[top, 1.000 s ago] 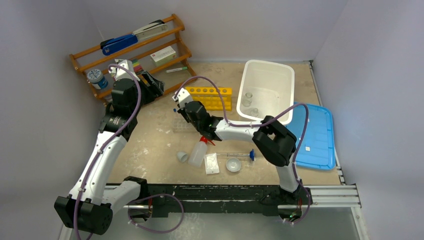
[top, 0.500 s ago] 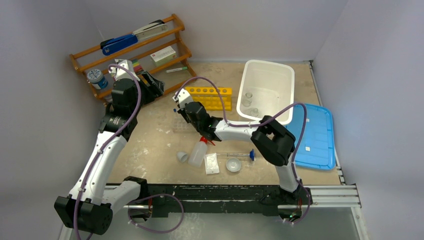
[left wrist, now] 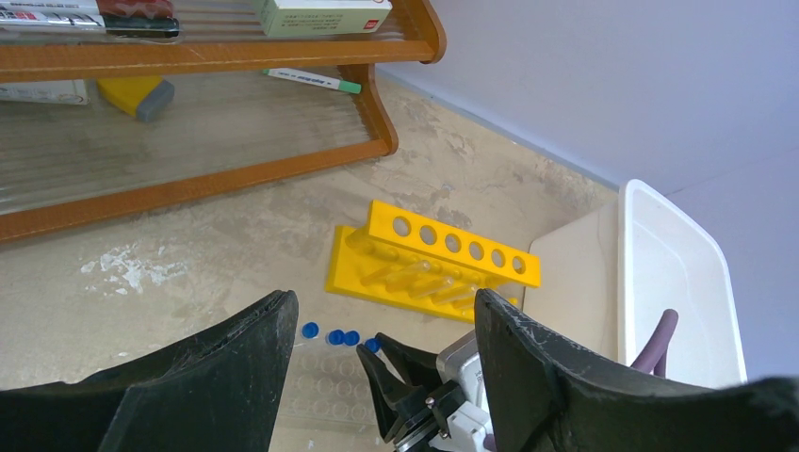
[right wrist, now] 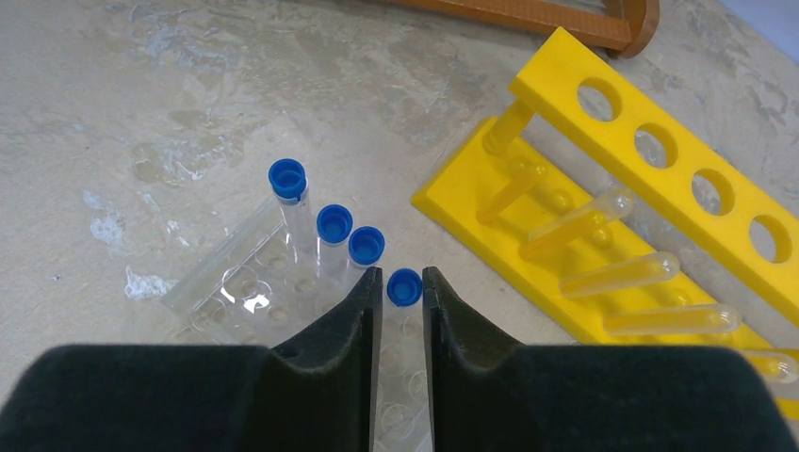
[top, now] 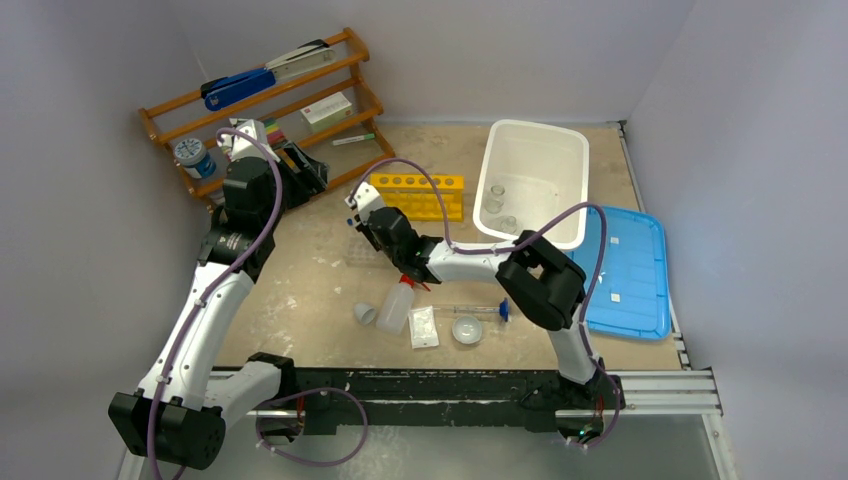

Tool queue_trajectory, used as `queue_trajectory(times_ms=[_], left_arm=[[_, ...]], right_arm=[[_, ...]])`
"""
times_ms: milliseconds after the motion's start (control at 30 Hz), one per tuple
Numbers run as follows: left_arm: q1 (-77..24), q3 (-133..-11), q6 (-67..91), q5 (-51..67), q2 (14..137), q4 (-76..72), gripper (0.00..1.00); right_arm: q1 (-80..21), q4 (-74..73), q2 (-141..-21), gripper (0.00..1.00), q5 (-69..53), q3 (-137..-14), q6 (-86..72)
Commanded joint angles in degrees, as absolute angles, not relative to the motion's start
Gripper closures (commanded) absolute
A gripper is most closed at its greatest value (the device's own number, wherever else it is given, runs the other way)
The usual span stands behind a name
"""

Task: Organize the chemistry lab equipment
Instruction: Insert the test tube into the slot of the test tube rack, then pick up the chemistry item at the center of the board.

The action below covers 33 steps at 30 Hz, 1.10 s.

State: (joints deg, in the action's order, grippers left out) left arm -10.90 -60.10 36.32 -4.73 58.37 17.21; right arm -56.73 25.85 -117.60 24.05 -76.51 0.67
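We've got the right end effector (right wrist: 402,276) straddling the blue-capped tube (right wrist: 404,288), upright in the clear tube tray (right wrist: 215,285), squarely between narrow jaws; gripped or loose, we cannot tell.

clear tube tray (right wrist: 226,282) part hidden by jaws, yellow rack (right wrist: 452,193) cut off rt edge, shelf (left wrist: 188,185) cropped top/left

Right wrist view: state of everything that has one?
right gripper, narrow, flanking one tube; grip unclear
flanked blue-capped tube, capped, standing in tray
three other blue-capped tubes, capped, standing in tray
clear tube tray, mostly unfilled
yellow rack, clear tubes in it
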Motion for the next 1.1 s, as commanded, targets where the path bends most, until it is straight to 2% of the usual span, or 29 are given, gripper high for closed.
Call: queue_trajectory(times_ms=[0,333,733,833,1000,1067], left_arm=[[-10.5,-59.9,36.0,-4.8,57.0,14.1,0.32],[-10.5,-59.7,36.2,-4.6,56.8,13.7,0.32],[-10.5,-59.5,36.4,-4.4,57.0,13.4,0.32],[-10.5,-59.5,36.6,-4.1,57.3,13.3,0.32],[-10.2,-59.4,36.9,-3.5,57.8,13.2,0.32],[-10.2,-59.4,36.9,-3.4,57.9,13.1,0.32]], right_arm=[[-57.0,27.1,-115.9,0.75,24.6,-76.7,0.3],[-57.0,27.4,-113.6,0.65,26.0,-77.2,2.3],[-57.0,27.9,-110.0,0.63,27.4,-76.5,3.3],[-57.0,28.4,-109.2,0.69,27.5,-76.3,3.2],[-57.0,27.3,-110.3,0.99,25.8,-77.0,2.1],[-57.0,27.2,-111.1,1.0,24.6,-77.2,1.7]])
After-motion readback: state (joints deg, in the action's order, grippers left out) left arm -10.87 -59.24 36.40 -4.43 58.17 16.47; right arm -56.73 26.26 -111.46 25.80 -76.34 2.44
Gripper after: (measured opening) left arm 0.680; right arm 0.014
